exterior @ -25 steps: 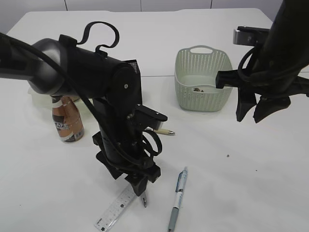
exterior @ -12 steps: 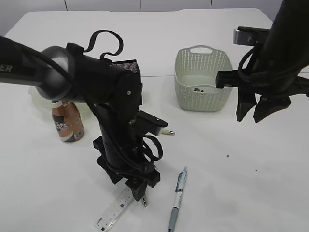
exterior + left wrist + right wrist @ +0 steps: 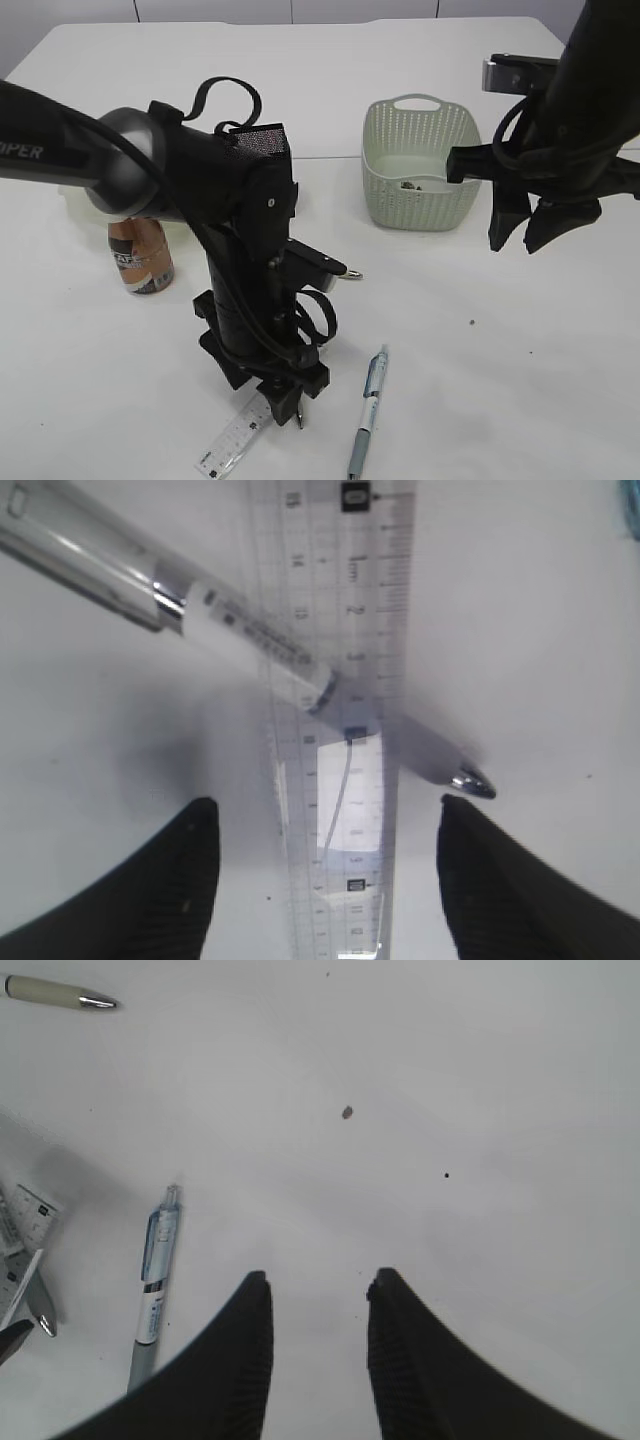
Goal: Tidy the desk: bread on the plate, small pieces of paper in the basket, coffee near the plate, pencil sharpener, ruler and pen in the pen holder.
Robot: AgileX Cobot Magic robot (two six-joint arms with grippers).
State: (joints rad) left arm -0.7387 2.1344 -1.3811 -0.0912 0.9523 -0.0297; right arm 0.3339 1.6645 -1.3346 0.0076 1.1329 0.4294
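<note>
Lowered since a second ago, the left hand now hangs close over the short, flat, translucent whitish plastic ruler with black markings, its two dark ribbed fingers spread wide on either side of the strip and holding nothing. Under the ruler lies a white pen with a clear barrel and silver tip, crossing it at a slant; the two touch. Both lie on the plain white tabletop at the near edge, left of centre. Just right of them is a second pen with a pale blue clear barrel and grey grip, apart from the ruler. The right hand hovers over bare tabletop on the right, its fingers narrowly parted and empty. Beyond it stands the pale sage-green perforated plastic basket, with small scraps inside. At the left, partly hidden behind the arm, stands the small clear bottle of brown coffee with a dark label.
</note>
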